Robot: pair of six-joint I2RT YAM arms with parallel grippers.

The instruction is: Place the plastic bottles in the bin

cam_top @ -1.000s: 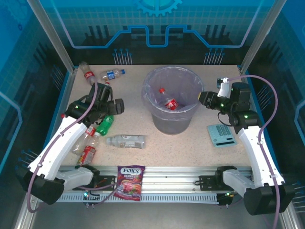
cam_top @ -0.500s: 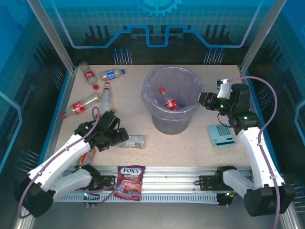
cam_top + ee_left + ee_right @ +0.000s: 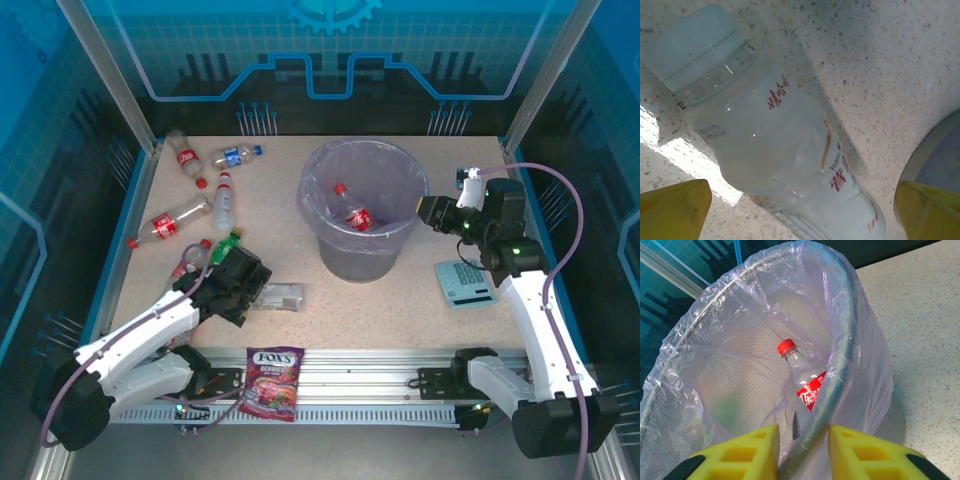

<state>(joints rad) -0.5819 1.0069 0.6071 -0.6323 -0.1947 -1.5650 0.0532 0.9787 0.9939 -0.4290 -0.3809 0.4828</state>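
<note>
glossy clear plastic bottle (image 3: 785, 150); matt speckled table (image 3: 890, 60); metal mesh bin (image 3: 841, 335), crinkly liner (image 3: 867, 370).

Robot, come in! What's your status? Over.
Left hand open over white-label bottle, lying flat. Right hand part open on bin rim. Red-cap bottle inside bin. Candy bag nearby, not blocking.

Open tabletop (image 3: 280, 240) btwn bin (image 3: 355, 262) & bottles (image 3: 172, 222)

Bottle (image 3: 357, 217) in bin (image 3: 360, 262), loose bottles (image 3: 168, 222) left, candy bag (image 3: 272, 381) in front
</note>
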